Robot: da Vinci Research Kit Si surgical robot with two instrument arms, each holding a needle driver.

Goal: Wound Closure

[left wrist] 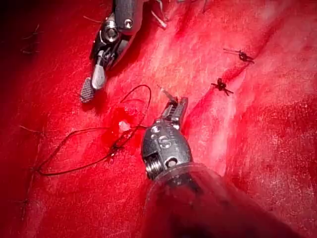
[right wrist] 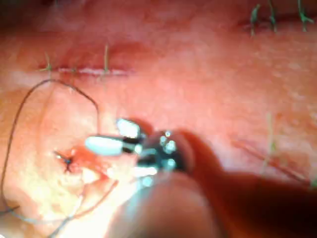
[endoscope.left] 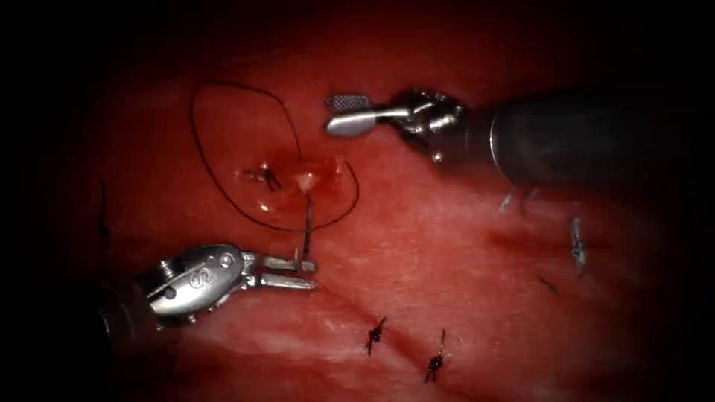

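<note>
Left hand (endoscope.left: 304,272) pinching what looks like needle (endoscope.left: 306,223), standing upright beside cut. Right hand (endoscope.left: 348,113) spread, empty, above loose thread (endoscope.left: 223,186) loop on tissue (endoscope.left: 462,253). Risk: loop snagging knot (endoscope.left: 266,176); needle slipping.

a bright pool of light falls at the middle of the endoscope view. toward every edge it fades into a dark, near-black surround.

left tool (endoscope.left: 302,272) low with fingers closed on needle, right tool (endoscope.left: 348,113) raised, fingers apart, empty
</note>
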